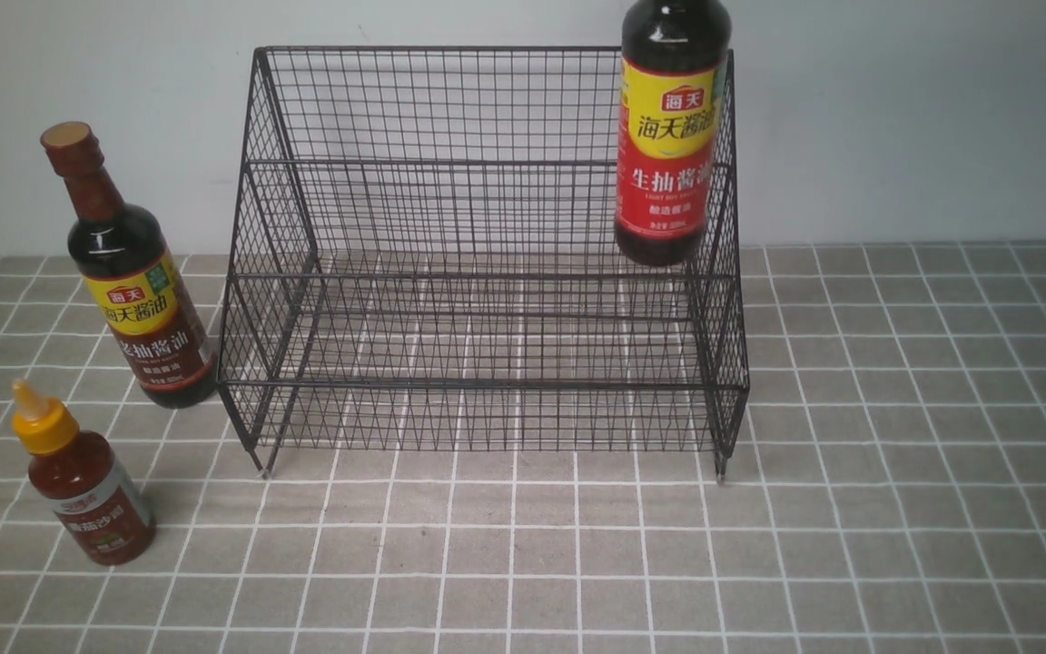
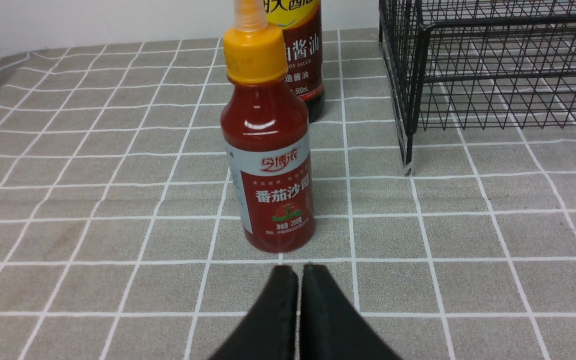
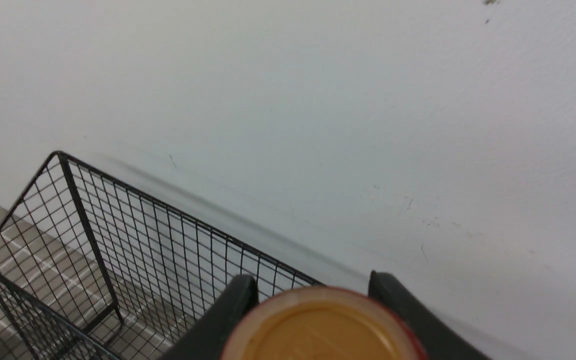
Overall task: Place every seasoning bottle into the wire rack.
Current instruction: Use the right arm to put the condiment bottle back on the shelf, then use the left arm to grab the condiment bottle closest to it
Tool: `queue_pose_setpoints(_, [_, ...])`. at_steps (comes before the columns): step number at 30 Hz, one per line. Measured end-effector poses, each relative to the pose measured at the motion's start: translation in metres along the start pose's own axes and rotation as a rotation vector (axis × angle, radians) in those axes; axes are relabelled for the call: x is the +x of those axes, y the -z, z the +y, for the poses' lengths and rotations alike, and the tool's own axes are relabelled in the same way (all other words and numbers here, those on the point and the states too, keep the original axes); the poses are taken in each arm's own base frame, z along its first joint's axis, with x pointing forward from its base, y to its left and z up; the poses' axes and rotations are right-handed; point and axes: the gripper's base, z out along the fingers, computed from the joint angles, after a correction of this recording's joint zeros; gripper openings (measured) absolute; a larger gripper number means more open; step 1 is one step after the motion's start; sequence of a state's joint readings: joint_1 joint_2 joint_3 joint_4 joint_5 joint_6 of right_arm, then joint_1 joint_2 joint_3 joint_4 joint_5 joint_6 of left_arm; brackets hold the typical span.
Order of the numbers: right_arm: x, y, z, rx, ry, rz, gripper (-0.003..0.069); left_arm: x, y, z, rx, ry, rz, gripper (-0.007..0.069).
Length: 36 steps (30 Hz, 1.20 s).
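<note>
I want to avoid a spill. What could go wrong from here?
1. The right end effector grips the raised soy bottle only at its cap; it may swing or slip.
2. That bottle hangs close to the rack, at its right wall, and might hit the wire.
3. The shut left end effector, moving forward, could topple the sauce bottle.

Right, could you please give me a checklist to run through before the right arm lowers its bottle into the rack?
1. Grip: right gripper clamps the held soy-sauce bottle by its cap: ok.
2. Tilt: held soy-sauce bottle hangs upright: ok.
3. Clearance from the wire rack right wall: cannot tell.
4. The left gripper is shut, near the red sauce bottle, away from the rack: ok.
5. The other soy-sauce bottle stands outside the rack, out of the way: ok.
</note>
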State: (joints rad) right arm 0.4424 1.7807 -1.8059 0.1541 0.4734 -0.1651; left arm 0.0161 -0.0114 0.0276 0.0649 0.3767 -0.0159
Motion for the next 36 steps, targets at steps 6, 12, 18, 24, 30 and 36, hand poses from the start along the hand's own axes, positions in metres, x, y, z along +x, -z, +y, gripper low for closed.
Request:
queue_pose_setpoints(6, [0.008,-0.008,0.0,-0.002,-0.044,0.03,0.0267,0.0,0.0,0.0,0.0,0.0,0.0,-0.0007])
queue_pose_setpoints(12, [0.037,-0.024,0.002,-0.019,-0.041,0.217,0.0267,0.0,0.0,0.0,0.0,0.0,0.0,-0.0007])
queue_pose_setpoints(18, [0.066,-0.037,0.002,-0.032,-0.032,0.388,0.0267,0.0,0.0,0.0,0.0,0.0,0.0,-0.0007])
queue_pose_setpoints(24, [0.07,-0.04,0.003,-0.035,-0.032,0.416,0.0271,0.0,0.0,0.0,0.0,0.0,0.001,-0.0007])
queue_pose_setpoints(30, [0.068,-0.034,0.003,-0.04,-0.045,0.439,0.0398,0.0,0.0,0.0,0.0,0.0,0.002,-0.0007])
queue_pose_setpoints(36, [0.029,0.012,0.005,-0.04,-0.055,0.375,0.0524,0.0,0.0,0.0,0.0,0.0,0.002,-0.0007])
